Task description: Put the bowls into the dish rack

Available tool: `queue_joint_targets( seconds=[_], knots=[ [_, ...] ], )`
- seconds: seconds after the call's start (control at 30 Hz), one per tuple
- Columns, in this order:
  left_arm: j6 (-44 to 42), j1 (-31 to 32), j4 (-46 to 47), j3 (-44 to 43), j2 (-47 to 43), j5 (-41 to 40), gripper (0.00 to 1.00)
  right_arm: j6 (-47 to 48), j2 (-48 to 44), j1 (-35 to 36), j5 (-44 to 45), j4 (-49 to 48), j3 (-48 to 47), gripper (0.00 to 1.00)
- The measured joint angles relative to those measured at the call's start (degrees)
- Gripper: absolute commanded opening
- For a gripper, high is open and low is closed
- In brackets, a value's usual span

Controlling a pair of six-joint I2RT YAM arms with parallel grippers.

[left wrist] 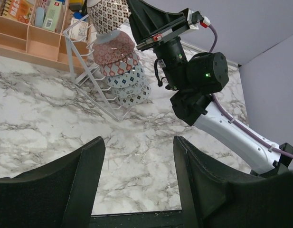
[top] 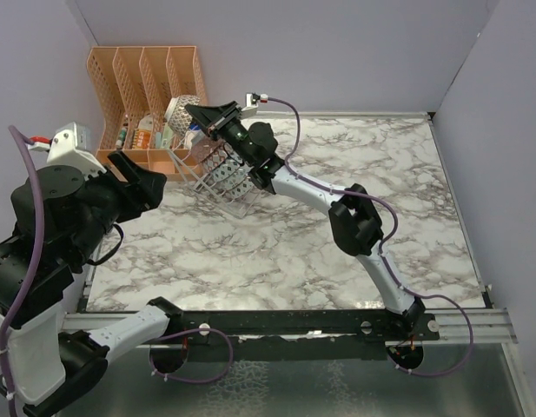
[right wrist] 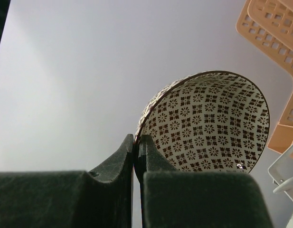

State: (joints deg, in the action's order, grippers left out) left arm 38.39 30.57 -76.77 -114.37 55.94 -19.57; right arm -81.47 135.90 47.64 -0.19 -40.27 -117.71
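Jaws: right gripper (right wrist: pixel 137 140) pinching dark-patterned white bowl (right wrist: pixel 208 123), left gripper (left wrist: pixel 137 139) parted, empty; four patterned bowls (left wrist: pixel 122 71) in wire rack (left wrist: pixel 91 78), 11 o'clock; one pending.

Looking like a robot lab cell: plain lilac panels (top: pixel 337 52) boxing in the marble-print table (top: pixel 354 261) on three sides, aluminium rail (top: pixel 467 323) running along the table's near edge, carrying both arm bases (top: pixel 405 328).
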Motion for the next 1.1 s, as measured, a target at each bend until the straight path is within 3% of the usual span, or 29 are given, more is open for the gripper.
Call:
queue_joint_targets(
  seconds=[0.4,1.1],
  knots=[
    [-0.3,3.8,-1.3,-0.2,0.9,-1.5,0.63,-5.0,0.0,0.0,3.1,-2.6,5.0,0.01],
    [2.0,7.5,-1.3,2.2,-0.1,-5.6,0.63,-8.8,3.2,-1.0,2.7,0.9,3.4,0.01]
  ],
)
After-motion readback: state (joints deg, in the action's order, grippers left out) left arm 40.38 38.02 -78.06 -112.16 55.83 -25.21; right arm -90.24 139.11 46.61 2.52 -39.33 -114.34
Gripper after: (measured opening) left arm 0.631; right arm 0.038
